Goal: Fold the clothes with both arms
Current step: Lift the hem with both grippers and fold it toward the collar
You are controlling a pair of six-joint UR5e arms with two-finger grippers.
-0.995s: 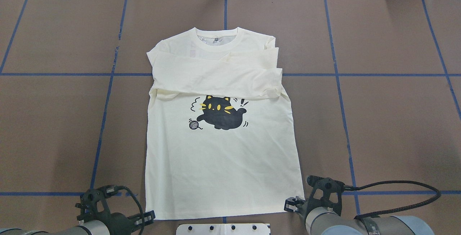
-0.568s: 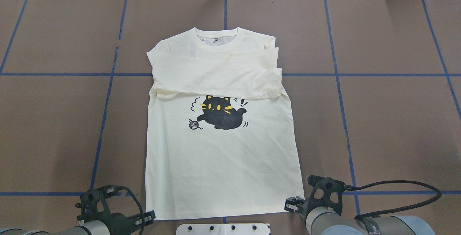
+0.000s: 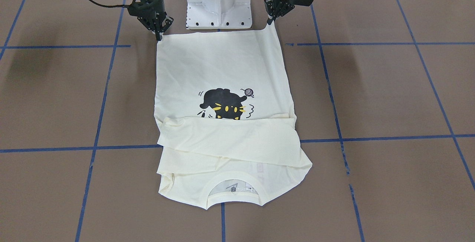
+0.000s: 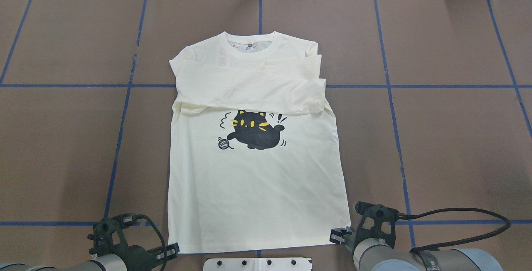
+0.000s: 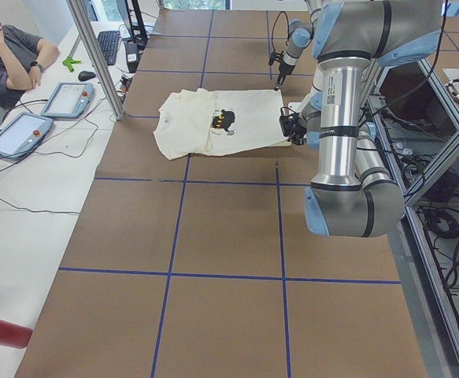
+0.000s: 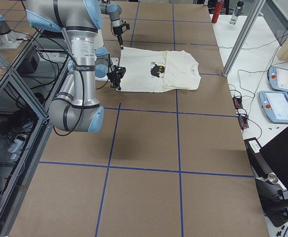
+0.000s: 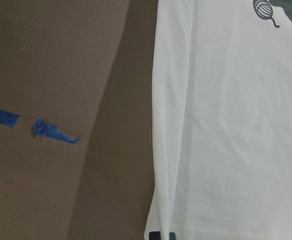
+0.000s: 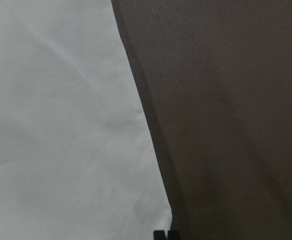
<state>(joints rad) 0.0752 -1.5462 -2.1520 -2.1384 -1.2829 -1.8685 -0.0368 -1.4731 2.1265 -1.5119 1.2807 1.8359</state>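
The cream T-shirt lies flat on the brown table, print side up, collar at the far end. Both sleeves are folded across the chest above the black cat print. My left gripper sits at the near left hem corner, and in the left wrist view its tips are together on that corner. My right gripper sits at the near right hem corner, its tips pressed together at the cloth's edge. In the front-facing view the left gripper and right gripper both pinch the hem.
The white pedestal base stands just behind the hem between the arms. Blue tape lines grid the table. A black cable loops off the right arm. A seated person and tablets are at a side bench.
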